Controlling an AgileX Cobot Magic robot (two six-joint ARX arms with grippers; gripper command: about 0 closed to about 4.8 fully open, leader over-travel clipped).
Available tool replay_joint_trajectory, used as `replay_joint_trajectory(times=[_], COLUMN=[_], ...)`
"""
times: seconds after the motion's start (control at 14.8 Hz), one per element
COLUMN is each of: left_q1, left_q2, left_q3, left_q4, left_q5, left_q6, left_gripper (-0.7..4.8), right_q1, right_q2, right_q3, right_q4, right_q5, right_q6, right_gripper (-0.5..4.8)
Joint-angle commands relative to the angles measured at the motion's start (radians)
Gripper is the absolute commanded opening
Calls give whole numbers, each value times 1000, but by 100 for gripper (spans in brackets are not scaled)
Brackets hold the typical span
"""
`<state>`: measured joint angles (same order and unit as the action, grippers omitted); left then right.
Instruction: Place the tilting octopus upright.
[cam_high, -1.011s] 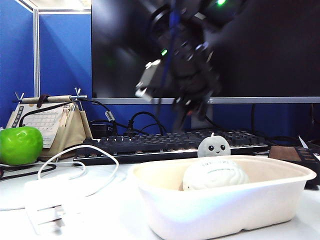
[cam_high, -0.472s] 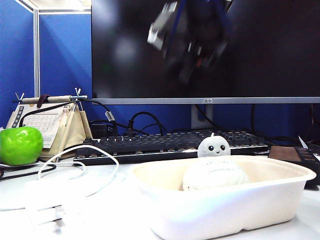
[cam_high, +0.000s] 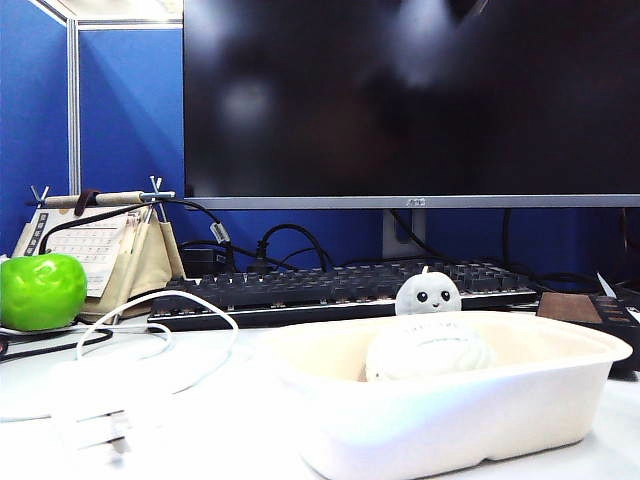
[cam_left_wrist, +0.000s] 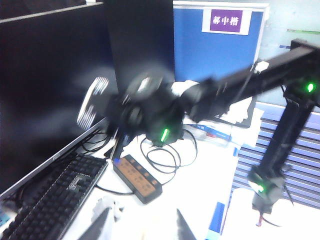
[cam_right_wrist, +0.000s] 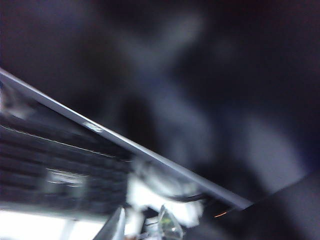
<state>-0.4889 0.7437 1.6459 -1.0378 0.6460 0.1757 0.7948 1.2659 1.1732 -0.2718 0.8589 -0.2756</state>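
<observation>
The small pale grey-white plush octopus (cam_high: 428, 293) sits lower right of centre in the exterior view, upright, face forward, just behind the far rim of the cream oval tray (cam_high: 560, 390) and before the black keyboard (cam_high: 330, 285). The left gripper (cam_left_wrist: 137, 226) shows two spread, empty fingertips in its wrist view. The right gripper (cam_right_wrist: 142, 226) is a blur: parted tips, nothing visibly pinched.
</observation>
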Motion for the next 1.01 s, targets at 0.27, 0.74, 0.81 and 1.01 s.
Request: replay_joint_trajectory(times=[0.27,0.74,0.81,1.01], left_q1=[0,0,0,-1], left_q2=[-142,-368,-410,-499], left_q3=[0,-54,-54,-54], left_q4=[-362,-396,-396,-396], left_q5=[-134,-272,-325,-511], left_q6=[0,-19,-20,-38], left_gripper=[147,47,47,47], right_q1=[160,536,596,732], right_q2=[-190,-440,-504,-659], right_q3=[3,3,3,3], right_q4=[-265,-375,-375,-409], right_q5=[-163,-137,-105,-24], right_q6=[312,390,390,403], right_gripper=[93,-6,-6,-6])
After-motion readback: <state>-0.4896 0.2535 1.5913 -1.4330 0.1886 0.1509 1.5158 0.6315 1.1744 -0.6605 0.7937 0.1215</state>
